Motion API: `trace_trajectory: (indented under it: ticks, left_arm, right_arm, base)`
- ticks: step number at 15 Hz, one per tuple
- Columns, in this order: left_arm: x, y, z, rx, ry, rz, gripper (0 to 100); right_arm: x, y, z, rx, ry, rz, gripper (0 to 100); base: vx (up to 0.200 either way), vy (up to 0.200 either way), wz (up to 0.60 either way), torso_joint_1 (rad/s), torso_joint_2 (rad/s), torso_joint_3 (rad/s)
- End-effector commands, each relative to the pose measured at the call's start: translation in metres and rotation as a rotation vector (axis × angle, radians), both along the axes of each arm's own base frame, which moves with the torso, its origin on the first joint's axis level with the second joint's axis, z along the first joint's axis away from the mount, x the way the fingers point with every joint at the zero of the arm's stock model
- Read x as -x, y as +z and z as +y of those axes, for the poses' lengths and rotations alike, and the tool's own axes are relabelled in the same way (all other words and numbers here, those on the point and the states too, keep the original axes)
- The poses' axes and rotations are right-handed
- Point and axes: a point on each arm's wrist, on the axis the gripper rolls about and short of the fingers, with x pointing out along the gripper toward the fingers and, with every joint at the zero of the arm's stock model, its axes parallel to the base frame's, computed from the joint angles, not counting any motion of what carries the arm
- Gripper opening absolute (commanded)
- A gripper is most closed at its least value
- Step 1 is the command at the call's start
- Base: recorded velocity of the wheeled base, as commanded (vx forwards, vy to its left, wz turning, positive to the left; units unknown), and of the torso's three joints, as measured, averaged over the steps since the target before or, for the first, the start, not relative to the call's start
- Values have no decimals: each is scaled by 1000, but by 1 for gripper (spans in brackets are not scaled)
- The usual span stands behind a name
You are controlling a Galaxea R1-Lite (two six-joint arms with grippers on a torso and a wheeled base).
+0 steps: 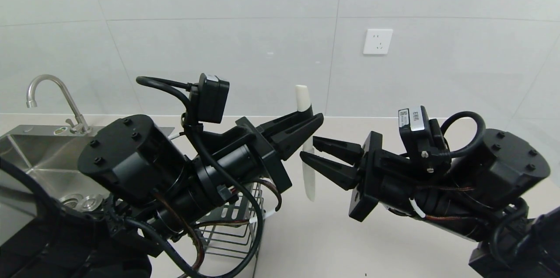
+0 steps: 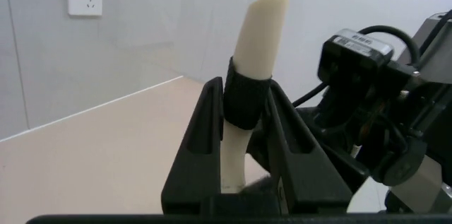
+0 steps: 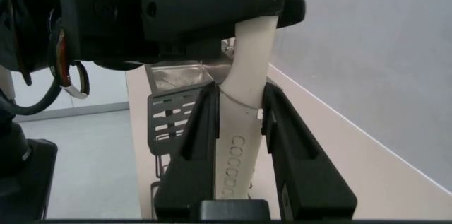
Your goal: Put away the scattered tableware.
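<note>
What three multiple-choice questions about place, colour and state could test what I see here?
1. Where does the wire rack stand?
A. On the counter, next to the sink
B. On the wall
C. On the floor

2. What colour is the utensil?
A. Red
B. White
C. Green

3. The left end effector is:
A. Open and empty
B. Shut on the utensil
C. Resting in the sink

Answers: 1 A, it sits on the counter by the sink; 2 B, it is creamy white; 3 B, it clamps the utensil upright.
</note>
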Motion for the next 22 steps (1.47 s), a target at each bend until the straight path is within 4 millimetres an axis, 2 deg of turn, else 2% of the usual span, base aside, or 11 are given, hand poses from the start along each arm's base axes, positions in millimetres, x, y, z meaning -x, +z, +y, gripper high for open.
trace_trajectory:
  ticks: [1, 4, 7, 11, 13, 14, 15, 17, 19, 20, 22]
  left_arm:
    - [1, 0, -1, 1, -5, 0, 0]
    - [0, 0, 0, 1, 4, 2, 0]
    - [1, 0, 2, -3, 10, -2, 0]
    - [4, 5, 5, 17, 11, -24, 0]
    - [4, 4, 6, 19, 11, -25, 0]
    - [4, 4, 6, 21, 11, -27, 0]
    - [4, 4, 6, 21, 11, -27, 0]
    - [4, 5, 6, 34, 11, -40, 0]
    - [5, 7, 6, 39, 11, -44, 0]
    - [7, 9, 8, 47, 11, -51, 0]
    - [7, 11, 10, 51, 14, -55, 0]
  right_arm:
    - [0, -2, -1, 6, -1, 8, 100]
    - [2, -3, -1, 10, 2, 8, 100]
    - [15, 2, -21, 13, -33, 15, 100]
    - [50, 18, -101, -16, -242, -21, 100]
    - [67, 17, -126, -20, -326, -30, 100]
    - [84, 19, -143, -38, -393, -63, 100]
    - [88, 24, -149, -52, -425, -90, 100]
    - [112, 44, -178, -108, -609, -242, 100]
    - [139, 55, -183, -149, -623, -371, 100]
    - [163, 60, -186, -175, -642, -463, 100]
    - [192, 56, -187, -187, -653, -512, 100]
  base:
    - [0, 0, 0, 0, 0, 0]
    - [0, 0, 0, 0, 0, 0]
    - [0, 0, 0, 0, 0, 0]
    - [0, 0, 0, 0, 0, 0]
    - [0, 0, 0, 0, 0, 0]
    - [0, 0, 0, 0, 0, 0]
    - [0, 0, 0, 0, 0, 0]
    - [0, 0, 0, 0, 0, 0]
    - [0, 0, 0, 0, 0, 0]
    - [0, 0, 0, 0, 0, 0]
    - [0, 0, 0, 0, 0, 0]
